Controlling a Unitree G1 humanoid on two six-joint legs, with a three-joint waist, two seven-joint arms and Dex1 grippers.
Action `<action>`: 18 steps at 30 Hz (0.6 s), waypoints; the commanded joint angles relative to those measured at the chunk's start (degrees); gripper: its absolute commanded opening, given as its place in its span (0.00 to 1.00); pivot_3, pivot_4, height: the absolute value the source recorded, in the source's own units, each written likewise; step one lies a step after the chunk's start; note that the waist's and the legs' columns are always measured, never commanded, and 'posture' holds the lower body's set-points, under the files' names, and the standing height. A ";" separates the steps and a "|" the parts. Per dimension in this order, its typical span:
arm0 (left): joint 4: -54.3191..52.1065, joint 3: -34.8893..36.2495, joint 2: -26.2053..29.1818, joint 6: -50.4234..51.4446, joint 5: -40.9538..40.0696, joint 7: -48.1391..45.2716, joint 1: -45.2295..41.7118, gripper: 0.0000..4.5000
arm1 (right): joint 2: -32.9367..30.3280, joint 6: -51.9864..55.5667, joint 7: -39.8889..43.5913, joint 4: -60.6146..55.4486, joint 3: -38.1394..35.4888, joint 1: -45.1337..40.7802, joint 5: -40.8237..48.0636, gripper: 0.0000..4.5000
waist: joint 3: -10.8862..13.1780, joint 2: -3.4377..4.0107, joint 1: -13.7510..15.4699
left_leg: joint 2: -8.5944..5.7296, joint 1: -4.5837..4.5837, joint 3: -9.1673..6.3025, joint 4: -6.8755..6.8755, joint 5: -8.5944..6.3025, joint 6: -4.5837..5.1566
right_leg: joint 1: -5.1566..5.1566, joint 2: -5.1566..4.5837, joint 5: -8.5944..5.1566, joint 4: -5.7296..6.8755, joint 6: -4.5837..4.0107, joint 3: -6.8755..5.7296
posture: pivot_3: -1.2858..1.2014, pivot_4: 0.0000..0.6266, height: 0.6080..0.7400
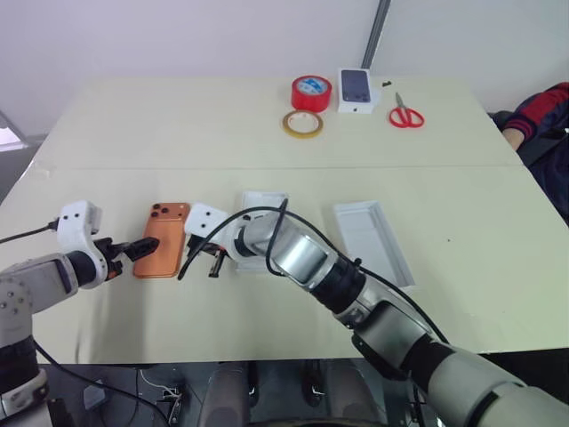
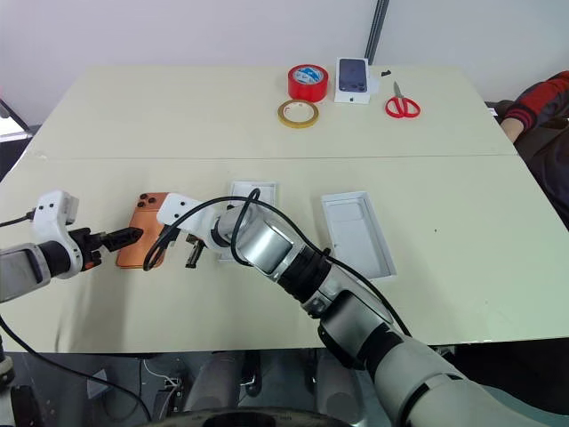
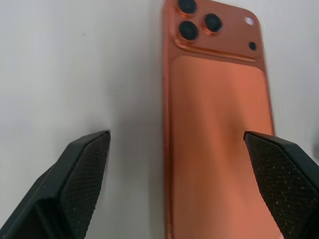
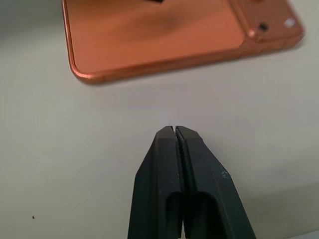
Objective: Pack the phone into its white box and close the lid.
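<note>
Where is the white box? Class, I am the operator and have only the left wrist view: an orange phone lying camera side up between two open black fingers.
Observer: The white box lies on the table just right of the phone, partly hidden behind the right arm.
Operator: And the lid?
Observer: The lid lies hollow side up, further right, apart from the box.
Operator: What about the other gripper?
Observer: The right gripper is shut and empty, pointing at the table beside the phone's long edge.
</note>
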 commanded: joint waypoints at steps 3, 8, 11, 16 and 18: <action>-1.55 -5.16 -1.45 1.93 -1.04 -3.66 1.65 1.00 | 2.09 -2.11 0.51 1.03 0.39 -1.73 -1.22 0.01 | -0.04 0.02 0.08 | -0.01 0.03 0.00 -0.02 0.00 -0.01 | 0.02 -0.05 0.00 0.00 -0.01 0.00 | 0.52 0.24 0.97; -3.46 -5.03 -4.74 3.76 -2.32 -3.84 1.34 1.00 | 1.93 -2.66 0.88 1.11 -0.21 -1.56 -1.59 0.01 | -0.15 0.07 0.35 | -0.02 0.20 0.01 -0.09 -0.01 -0.01 | 0.16 -0.19 -0.01 0.00 -0.02 0.00 | 0.52 0.24 0.97; -4.94 -5.00 -6.63 5.20 -3.15 -3.94 0.85 1.00 | 1.62 -3.04 1.19 1.14 -0.57 -1.55 -1.74 0.01 | -0.15 0.07 0.45 | -0.04 0.37 0.00 -0.10 -0.03 0.00 | 0.34 -0.23 -0.11 -0.01 -0.18 -0.01 | 0.52 0.24 0.97; -6.83 -4.60 -9.40 7.58 -3.58 -3.61 0.10 1.00 | 1.34 -3.72 1.43 1.61 -0.87 -1.59 -1.99 0.01 | -0.15 0.07 0.42 | -0.07 0.88 -0.02 -0.16 -0.19 -0.06 | 0.86 -0.32 -0.19 -0.09 -0.12 -0.06 | 0.52 0.24 0.97; -6.87 -3.45 -10.71 8.34 -3.56 -3.36 -0.39 1.00 | 1.32 -3.79 1.60 1.69 -0.97 -1.45 -2.21 0.01 | -0.15 0.07 0.39 | -0.07 0.88 -0.02 -0.16 -0.19 -0.06 | 0.86 -0.33 -0.19 -0.09 -0.12 -0.06 | 0.52 0.24 0.97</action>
